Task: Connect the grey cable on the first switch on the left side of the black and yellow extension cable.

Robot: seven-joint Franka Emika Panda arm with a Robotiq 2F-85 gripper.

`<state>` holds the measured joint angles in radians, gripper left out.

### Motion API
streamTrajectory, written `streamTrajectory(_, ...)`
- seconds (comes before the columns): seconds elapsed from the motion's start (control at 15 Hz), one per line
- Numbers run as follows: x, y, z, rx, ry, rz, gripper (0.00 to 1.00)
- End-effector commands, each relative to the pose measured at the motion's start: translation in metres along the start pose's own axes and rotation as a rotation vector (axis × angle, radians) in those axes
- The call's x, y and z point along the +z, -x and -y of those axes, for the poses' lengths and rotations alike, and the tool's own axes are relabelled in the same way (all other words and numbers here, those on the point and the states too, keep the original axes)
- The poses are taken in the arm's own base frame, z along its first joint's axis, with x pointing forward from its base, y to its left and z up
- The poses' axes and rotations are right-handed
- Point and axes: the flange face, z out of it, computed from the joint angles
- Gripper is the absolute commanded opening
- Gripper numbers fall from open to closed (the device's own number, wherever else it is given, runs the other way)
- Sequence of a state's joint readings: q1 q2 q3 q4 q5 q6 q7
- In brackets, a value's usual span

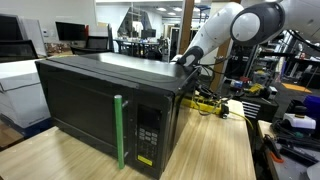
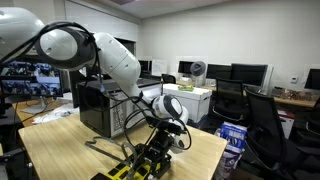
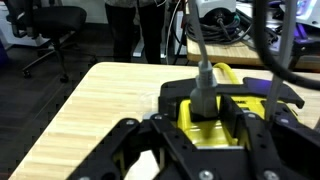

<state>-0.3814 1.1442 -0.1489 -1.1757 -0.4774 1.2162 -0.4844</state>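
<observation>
Fingers point(image 3: 262, 125) of the gripper point(image 3: 208, 105) are straddling the plug of the grey cable point(image 3: 203, 88) in the wrist view. The plug is standing upright on the black and yellow extension cable point(image 3: 226, 128). Whether the fingers are actually pressing the plug or only flanking it, the pictures are not showing clearly enough to tell. The cable is running up from the plug and out of the top of that view.

The extension cable is lying flat on the wooden worktop point(image 1: 220, 145), toward its far edge in an exterior view point(image 1: 215, 103), beyond the black microwave point(image 1: 100, 105) with the green handle point(image 1: 119, 130). In an exterior view the strip point(image 2: 140, 165) is lying near the worktop's point(image 2: 60, 150) near edge, with the gripper point(image 2: 160, 140) hanging right over it. The Franka arm point(image 2: 115, 60) is bending down past the microwave point(image 2: 100, 108) toward it.
</observation>
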Motion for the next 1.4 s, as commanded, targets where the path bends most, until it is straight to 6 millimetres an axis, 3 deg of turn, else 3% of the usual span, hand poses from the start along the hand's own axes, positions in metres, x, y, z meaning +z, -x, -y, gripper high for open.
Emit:
streamTrajectory(0.0, -0.003, -0.003, 0.001, 0.028, 0.031, -0.090, 0.86)
streamTrajectory(0.13, -0.007, 0.003, -0.001, 0.026, 0.033, -0.118, 0.98)
streamTrajectory(0.47, -0.032, 0.036, 0.004, 0.001, 0.038, -0.219, 1.00)
streamTrajectory(0.87, -0.074, 0.115, 0.011, 0.010, 0.064, -0.493, 1.00)
streamTrajectory(1.13, -0.074, 0.165, 0.015, 0.048, 0.019, -0.687, 1.00)
streamTrajectory(1.33, -0.070, 0.196, 0.031, 0.089, -0.033, -0.830, 1.00)
